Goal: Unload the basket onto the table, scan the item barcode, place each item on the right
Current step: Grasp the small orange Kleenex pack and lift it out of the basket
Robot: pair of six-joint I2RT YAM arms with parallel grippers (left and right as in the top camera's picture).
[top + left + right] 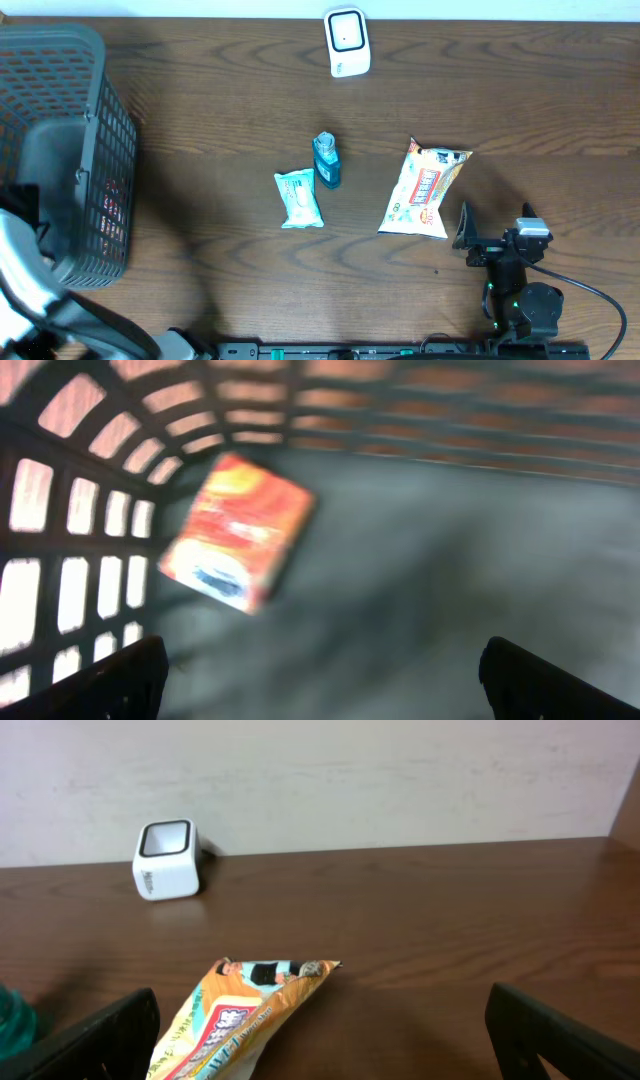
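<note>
Both claws released, empty.
Left gripper [320, 682] spreads over the basket [60, 510], blurred orange packet [238, 532] at upper left; right gripper [320, 1032] spreads near the snack bag [245, 1020], lower left.

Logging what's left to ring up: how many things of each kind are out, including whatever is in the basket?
Scanner: 1
Basket: 1
Teal bottle: 1
Teal packet: 1
Orange snack bag, on the table: 1
Red-orange packet, inside the basket: 1
Total: 6

Soft even light; left wrist view blurred.
</note>
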